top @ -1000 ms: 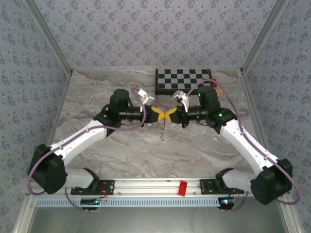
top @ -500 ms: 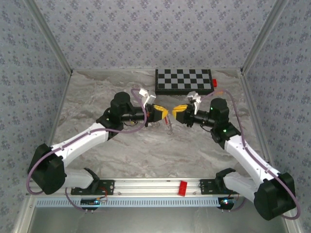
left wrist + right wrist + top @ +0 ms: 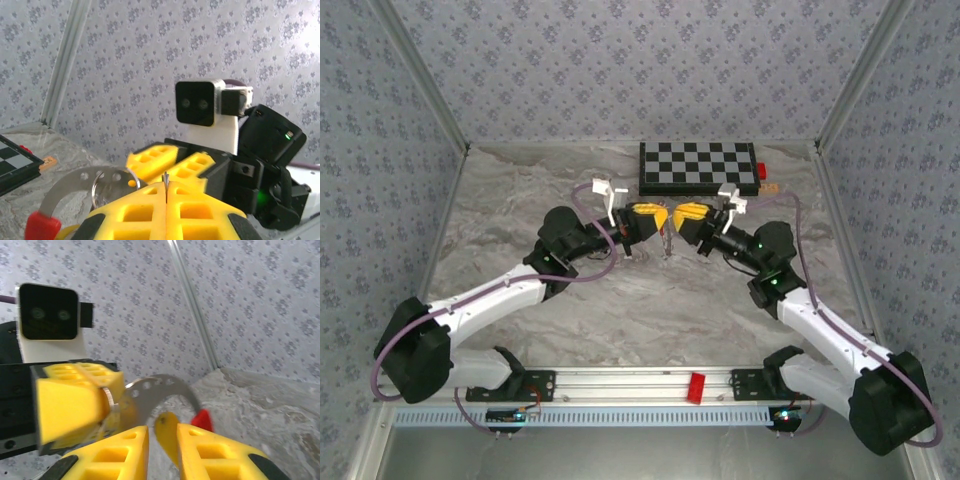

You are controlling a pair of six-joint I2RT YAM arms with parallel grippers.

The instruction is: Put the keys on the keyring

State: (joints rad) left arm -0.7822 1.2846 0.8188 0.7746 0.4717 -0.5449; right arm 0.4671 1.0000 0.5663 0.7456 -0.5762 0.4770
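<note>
The keyring [image 3: 75,185] is a thin wire ring with a grey curved plate that ends in a red tip [image 3: 42,225]. My left gripper [image 3: 165,187] is shut on the ring's thin edge and holds it above the table. In the top view the keyring [image 3: 667,240] hangs between my left gripper [image 3: 662,217] and my right gripper [image 3: 679,214], which face each other closely. My right gripper [image 3: 162,429] is open a little. A brass-coloured key [image 3: 169,436] stands in the gap by its right finger, in front of the keyring [image 3: 160,387].
A black-and-white checkerboard [image 3: 698,167] lies at the back of the marble table [image 3: 500,190], with a small red block [image 3: 760,170] at its right end. Patterned walls close in the left, back and right sides. A red piece [image 3: 697,387] sits on the front rail.
A second ago both grippers were pressed tip to tip. The right gripper has since opened slightly and drawn back, and both arms have swung toward the back with the ring still in the left gripper.
</note>
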